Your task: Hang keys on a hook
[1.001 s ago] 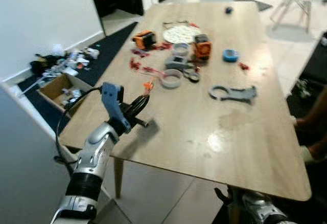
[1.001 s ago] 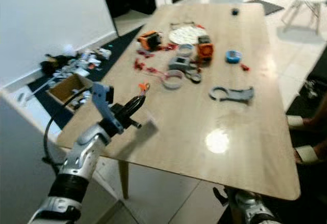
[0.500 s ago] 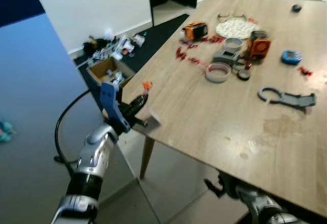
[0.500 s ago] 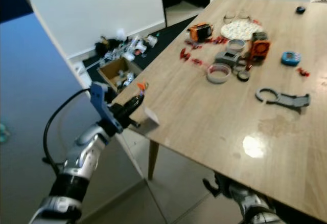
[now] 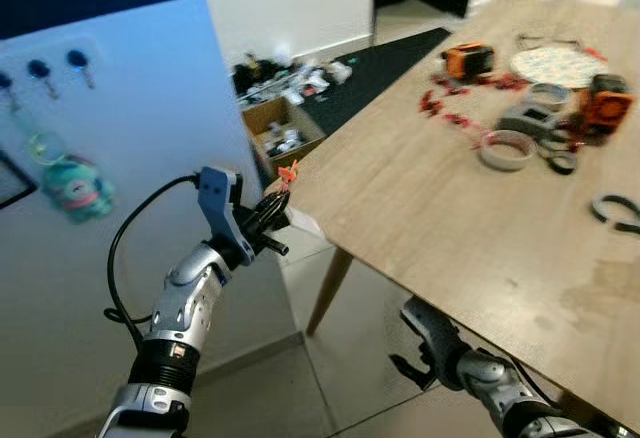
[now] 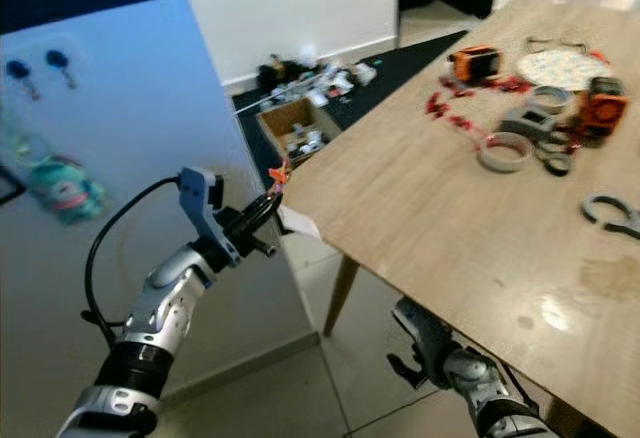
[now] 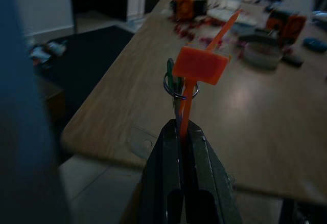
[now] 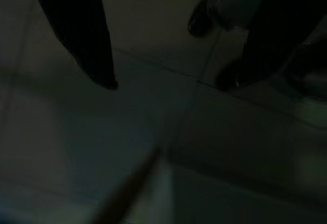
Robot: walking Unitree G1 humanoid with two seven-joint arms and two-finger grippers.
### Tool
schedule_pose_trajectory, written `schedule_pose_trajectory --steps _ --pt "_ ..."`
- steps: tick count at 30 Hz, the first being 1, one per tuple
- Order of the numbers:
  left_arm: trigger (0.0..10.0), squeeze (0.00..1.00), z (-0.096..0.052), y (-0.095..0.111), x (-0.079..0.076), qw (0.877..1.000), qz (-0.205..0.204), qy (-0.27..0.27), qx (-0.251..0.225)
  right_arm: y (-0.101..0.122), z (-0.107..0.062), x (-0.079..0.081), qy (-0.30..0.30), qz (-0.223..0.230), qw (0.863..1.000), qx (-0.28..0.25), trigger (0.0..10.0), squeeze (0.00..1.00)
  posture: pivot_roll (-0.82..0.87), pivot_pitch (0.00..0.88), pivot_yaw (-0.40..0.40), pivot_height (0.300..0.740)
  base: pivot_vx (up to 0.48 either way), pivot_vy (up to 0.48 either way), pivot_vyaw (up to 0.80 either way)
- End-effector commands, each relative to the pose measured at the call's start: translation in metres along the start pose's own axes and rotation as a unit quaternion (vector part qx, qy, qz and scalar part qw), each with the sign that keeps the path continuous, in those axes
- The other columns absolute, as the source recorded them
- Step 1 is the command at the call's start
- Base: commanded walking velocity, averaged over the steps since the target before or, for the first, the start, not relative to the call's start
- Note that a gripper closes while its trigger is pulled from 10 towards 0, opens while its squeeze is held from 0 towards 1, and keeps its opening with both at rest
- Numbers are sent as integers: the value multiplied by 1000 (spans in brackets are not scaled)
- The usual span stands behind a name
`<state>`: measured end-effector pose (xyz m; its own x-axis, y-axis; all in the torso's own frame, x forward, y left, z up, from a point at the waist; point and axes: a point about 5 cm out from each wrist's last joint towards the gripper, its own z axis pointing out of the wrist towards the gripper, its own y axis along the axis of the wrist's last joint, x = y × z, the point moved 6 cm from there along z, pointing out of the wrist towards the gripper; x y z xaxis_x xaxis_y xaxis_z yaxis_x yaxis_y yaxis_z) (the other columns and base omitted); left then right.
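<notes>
1. Left eye view: the left end effector is raised near the worktop corner, clamped on the keys, whose orange tag pokes up past the fingertips. The pale blue wall off to the left has hooks carrying a few keys and a teal plush charm. The right end effector hangs low under the worktop edge.

2. Right eye view: same scene. A cardboard box of bits sits on the dark rug beyond the corner; a tape roll and orange gadgets are on the worktop.

3. Left wrist view: both black fingers are pressed together on the orange tag strap, with the key ring and a green key just beside it, worktop behind.

4. Right wrist view: very dark. Its two fingers stand well apart over floor tiles.
</notes>
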<state>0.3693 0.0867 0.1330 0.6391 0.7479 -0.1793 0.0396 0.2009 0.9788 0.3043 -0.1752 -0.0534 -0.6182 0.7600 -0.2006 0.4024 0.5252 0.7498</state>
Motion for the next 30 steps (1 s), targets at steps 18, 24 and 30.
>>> schedule_pose_trajectory --steps 18,24,30 --pt "10000 0 -4 -2 5 1000 18 2 8 50 6 14 63 -34 993 -92 10000 0 -132 53 102 740 0 0 786" --pt "10000 0 -4 -1 5 1000 18 1 5 57 5 18 78 -37 991 -107 10000 0 -132 53 102 740 0 0 788" --pt "10000 0 -5 1 5 1000 19 1 2 65 5 22 90 -36 988 -124 10000 0 -130 58 104 740 0 0 785"
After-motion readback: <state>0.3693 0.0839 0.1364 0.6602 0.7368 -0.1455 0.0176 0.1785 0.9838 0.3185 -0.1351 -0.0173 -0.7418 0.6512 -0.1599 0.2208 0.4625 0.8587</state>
